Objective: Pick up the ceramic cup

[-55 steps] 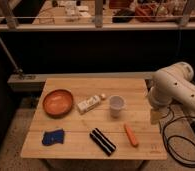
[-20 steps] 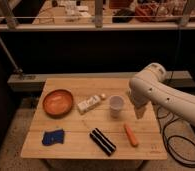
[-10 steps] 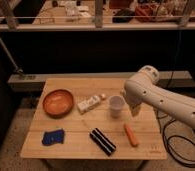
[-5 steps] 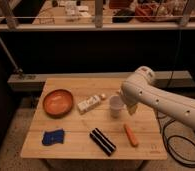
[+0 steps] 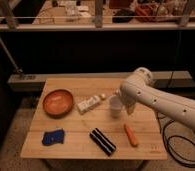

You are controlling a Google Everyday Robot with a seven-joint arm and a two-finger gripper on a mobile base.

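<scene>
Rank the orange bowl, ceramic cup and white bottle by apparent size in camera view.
Largest: orange bowl.
Then white bottle and ceramic cup, too alike to rank.
The hand hangs close beside the cup.

A single camera does all my looking (where it is mounted I cannot tell). It sits high on the near side of the pale wooden slatted table [image 5: 81,126] and faces down and away, toward the far grey metal railing [image 5: 141,25]. It is at middling range, so the whole tabletop fits in. My white rounded arm [image 5: 166,102] enters from the right, and my gripper [image 5: 127,108] hangs mid-table, just right of the small white ceramic cup [image 5: 115,106].
</scene>
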